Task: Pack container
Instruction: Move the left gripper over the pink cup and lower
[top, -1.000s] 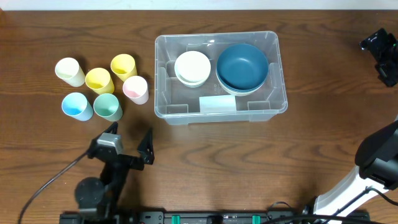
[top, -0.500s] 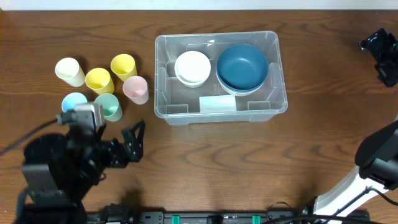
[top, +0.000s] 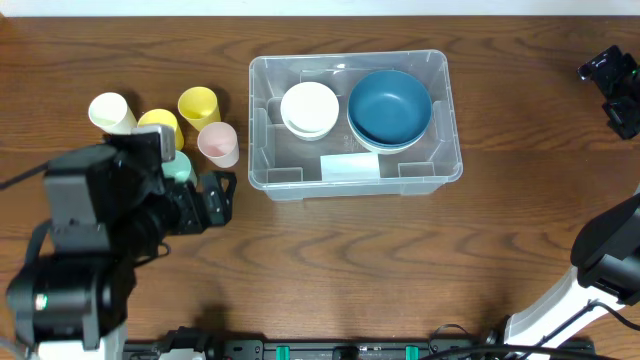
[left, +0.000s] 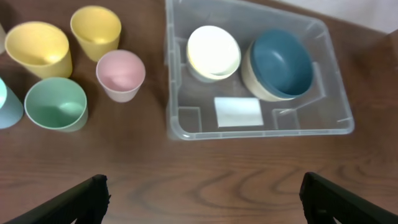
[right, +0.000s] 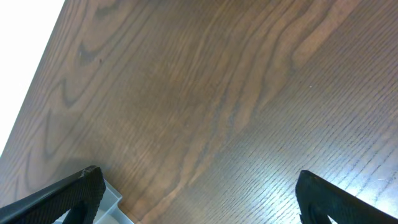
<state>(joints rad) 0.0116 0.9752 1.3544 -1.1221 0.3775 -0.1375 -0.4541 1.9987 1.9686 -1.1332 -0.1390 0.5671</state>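
The clear container (top: 262, 140) stands at the table's middle. It holds stacked white bowls (top: 309, 108), a blue bowl (top: 390, 107) and a pale label (top: 350, 167). Left of it stand cream (top: 110, 113), yellow (top: 198, 106), pink (top: 218, 144) and green (top: 180, 168) cups. My left gripper (top: 222, 200) hovers open just in front of the cups. The left wrist view shows the container (left: 175, 121), the pink cup (left: 120, 74), the green cup (left: 56, 102) and the left gripper (left: 203, 186) over bare wood. My right gripper (right: 199, 180) is open and empty at the far right (top: 612, 85).
A second yellow cup (left: 37, 48) and the edge of a blue cup (left: 5, 106) show in the left wrist view. A pale grey corner (right: 112, 200) sits by the right gripper's left finger. The table's edge runs near the right arm.
My left arm has risen and swung from the front edge toward the cups, now covering the blue cup from above. The right arm and everything in the container stayed put.
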